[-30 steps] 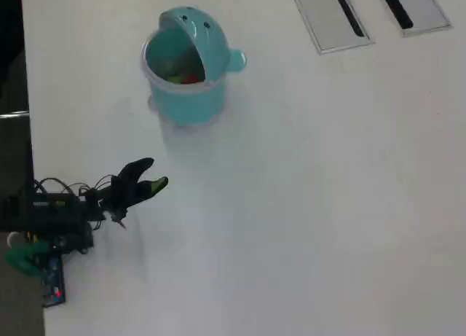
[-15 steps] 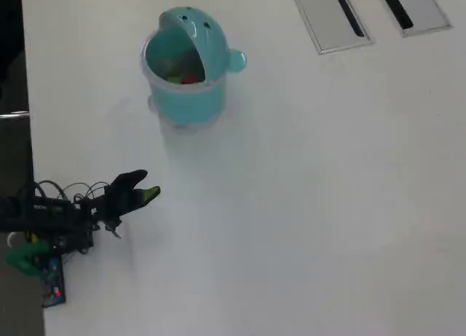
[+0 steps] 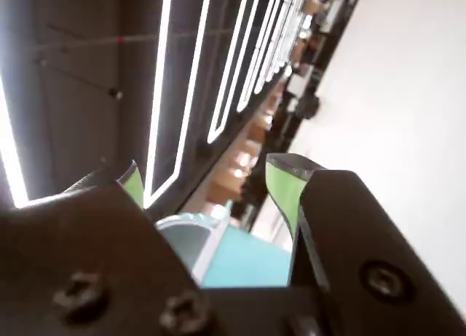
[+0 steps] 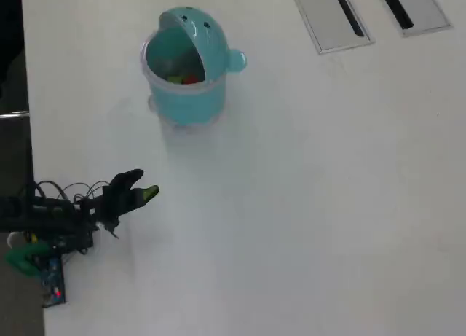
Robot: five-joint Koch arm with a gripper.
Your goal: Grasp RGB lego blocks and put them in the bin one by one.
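In the wrist view we see a slice of the bin (image 3: pixel 244 262): a teal body with a paler rim, low in the picture between the two dark jaw housings. The gripper (image 3: pixel 207 179) stands with its jaws parted by a moderate gap, green pads facing each other, and nothing sits between them. The bin shows through that gap, beyond the fingertips and not touching them. The white table (image 3: pixel 408 95) fills the right side.

In the overhead view we find the bin (image 4: pixel 191 66) near the far edge of the table (image 4: pixel 328 205), left of centre: round, teal, with a domed hood bearing dark dots and a small knob on its right side. Through its opening we make out the lego blocks (image 4: pixel 183 78), a red one and a yellow-green one; any blue one we cannot pick out. The gripper (image 4: pixel 142 184) hangs near the table's left edge, well apart from the bin, empty, its black tip and green-padded tip slightly separated.
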